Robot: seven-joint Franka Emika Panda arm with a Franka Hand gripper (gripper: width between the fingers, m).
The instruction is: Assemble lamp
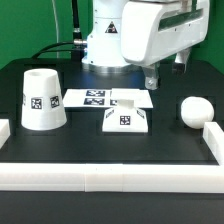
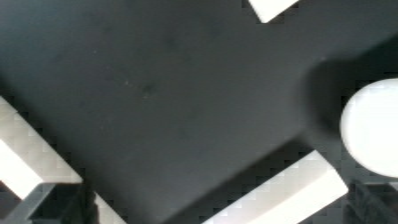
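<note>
Three white lamp parts stand apart on the black table. The tapered shade (image 1: pixel 43 99) is at the exterior view's left. The low square base (image 1: pixel 124 118) is in the middle. The ball-shaped bulb (image 1: pixel 195 110) is at the right. My gripper (image 1: pixel 152 80) hangs above the table in front of the gap between base and bulb, touching neither. In the wrist view the gripper (image 2: pixel 210 212) is open and empty, with its dark fingertips (image 2: pixel 43 205) far apart at the frame's edges. The bulb (image 2: pixel 374 118) shows at one side, off the line between the fingers.
The marker board (image 1: pixel 100 98) lies flat behind the base. White border rails run along the front (image 1: pixel 110 178), the right (image 1: pixel 211 136) and the left (image 1: pixel 4 130). Rail pieces (image 2: pixel 306 188) also show in the wrist view. A white corner (image 2: pixel 276 8) shows at the wrist view's edge; I cannot tell of which thing.
</note>
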